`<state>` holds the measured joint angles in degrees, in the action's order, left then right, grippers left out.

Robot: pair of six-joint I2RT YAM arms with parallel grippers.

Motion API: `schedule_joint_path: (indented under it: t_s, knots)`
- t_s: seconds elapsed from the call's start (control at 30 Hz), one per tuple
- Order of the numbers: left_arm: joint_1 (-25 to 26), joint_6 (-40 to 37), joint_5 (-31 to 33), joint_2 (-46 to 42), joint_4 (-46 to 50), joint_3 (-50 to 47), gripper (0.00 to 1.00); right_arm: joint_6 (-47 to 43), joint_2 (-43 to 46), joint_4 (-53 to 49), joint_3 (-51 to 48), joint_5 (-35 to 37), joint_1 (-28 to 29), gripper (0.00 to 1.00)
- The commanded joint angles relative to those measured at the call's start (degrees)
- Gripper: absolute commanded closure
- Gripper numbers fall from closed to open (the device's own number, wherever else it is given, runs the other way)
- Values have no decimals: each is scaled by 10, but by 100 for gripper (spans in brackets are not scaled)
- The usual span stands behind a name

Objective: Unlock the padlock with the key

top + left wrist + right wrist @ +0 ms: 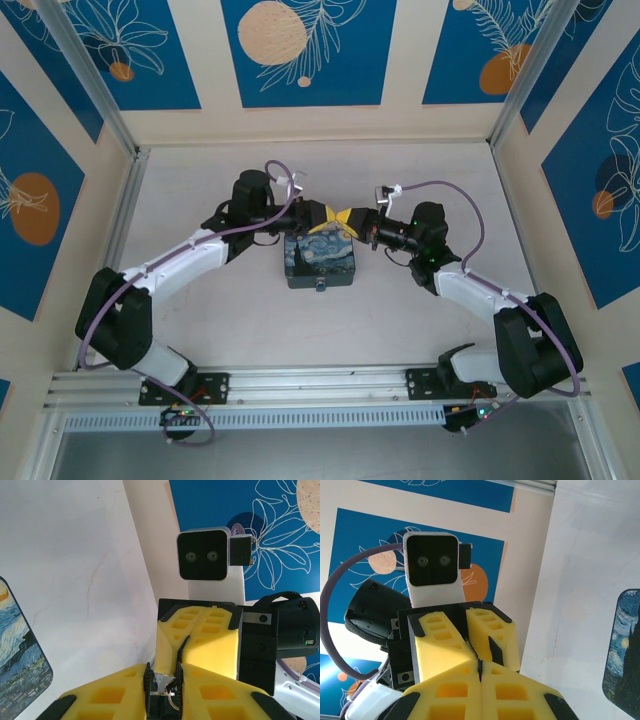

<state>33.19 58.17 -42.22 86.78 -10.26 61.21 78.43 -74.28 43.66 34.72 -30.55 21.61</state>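
The left gripper (330,217) and right gripper (350,219) were met tip to tip over the far edge of the tin (320,262). The right jaws were clenched. A small metal piece (164,684), whether padlock or key unclear, was seen between the narrowly parted left pads (148,677); whether it was grasped could not be told.

- Padlock (164,686): I saw a tiny grey metal body with a thin wire-like loop at its lower right. It sat between the two dark pads of the left gripper (163,674), near the far edge of the painted tin (320,262).
- Key: it was too small and too hidden among the meeting fingertips for me to tell its pose.
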Motion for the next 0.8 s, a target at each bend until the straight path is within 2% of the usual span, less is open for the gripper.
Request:
schedule_joint_path:
  t_s: [0.0,0.2,0.4,0.53,0.57,0.63,0.67,0.7,0.77]
  knots:
    - [6,2,-13,8,-20,2,82,5,-7,18,-4,-2,-2,100]
    - [7,3,-15,14,-26,4,83,7,-17,25,-3,-7,-1,100]
    - [8,5,-16,19,-39,4,100,6,-19,25,-5,-11,-2,100]
    - [8,5,-15,21,-44,4,100,5,-17,26,-10,-15,-3,100]
    - [8,5,-13,20,-44,3,100,6,-15,26,-13,-15,-5,98]
    - [8,3,-6,16,-45,-1,100,10,-5,29,-20,-14,-14,69]
    - [8,2,-1,12,-47,-3,100,12,5,27,-27,-10,-21,58]
    - [8,0,5,7,-47,-7,100,14,16,22,-34,-5,-29,50]
    - [7,-1,13,-1,-51,-12,100,12,39,4,-42,-2,-44,45]
